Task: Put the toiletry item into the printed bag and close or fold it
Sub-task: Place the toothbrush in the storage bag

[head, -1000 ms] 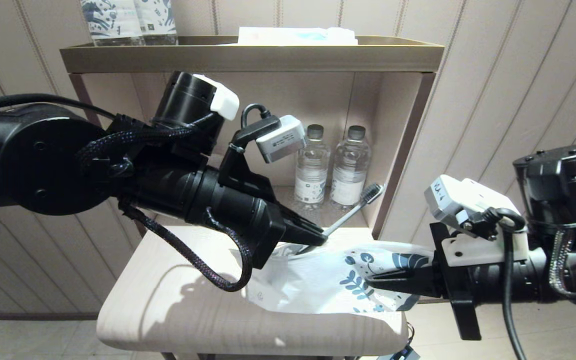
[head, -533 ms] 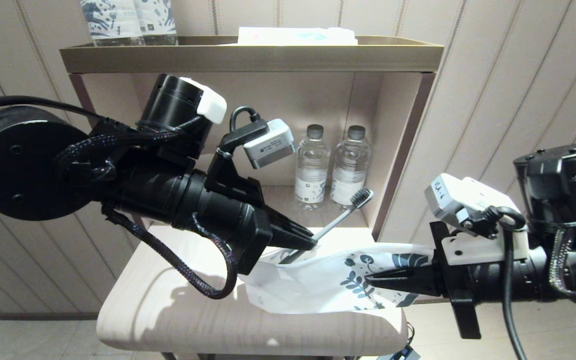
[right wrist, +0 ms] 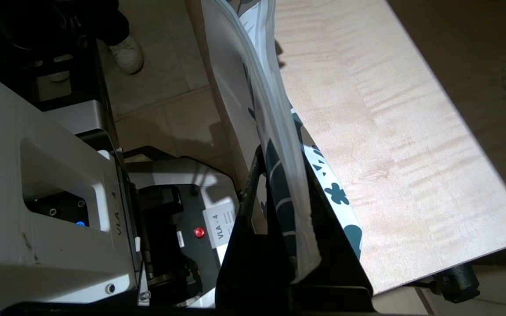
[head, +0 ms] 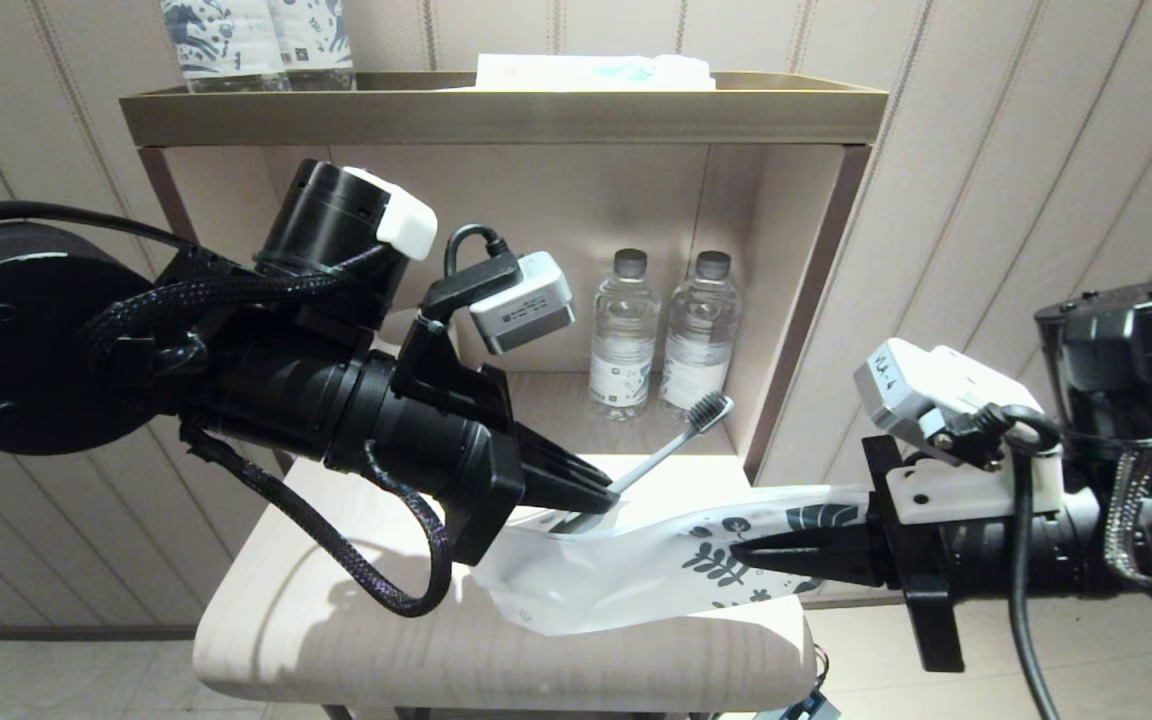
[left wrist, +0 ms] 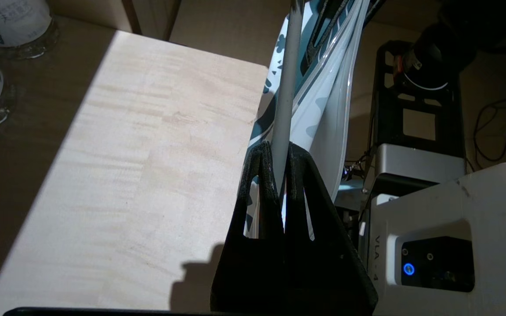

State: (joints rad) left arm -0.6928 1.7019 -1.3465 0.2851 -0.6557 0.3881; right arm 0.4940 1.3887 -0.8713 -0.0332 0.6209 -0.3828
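Observation:
The grey toothbrush [head: 658, 450] slants up to the right, its dark bristle head near the shelf niche. My left gripper [head: 604, 490] is shut on its handle above the wooden table [head: 336, 620]; the left wrist view shows the handle [left wrist: 286, 87] pinched between the fingers. The handle's low end sits at the upper edge of the printed bag [head: 626, 580]; I cannot tell whether it is inside. My right gripper [head: 751, 553] is shut on the bag's leaf-printed end and holds the bag stretched out over the table. In the right wrist view the bag [right wrist: 257, 87] runs away from the gripper [right wrist: 281, 153].
Two water bottles [head: 624, 335] stand in the shelf niche just behind the toothbrush head. The niche's side wall [head: 796, 320] is close on the right. Blue-patterned packs [head: 256, 40] stand on the top tray [head: 496, 110]. The robot base [left wrist: 428, 228] is below the table's edge.
My left arm has drawn back to the left and a little down, carrying the toothbrush with it. The bag now hangs flatter between the two grippers.

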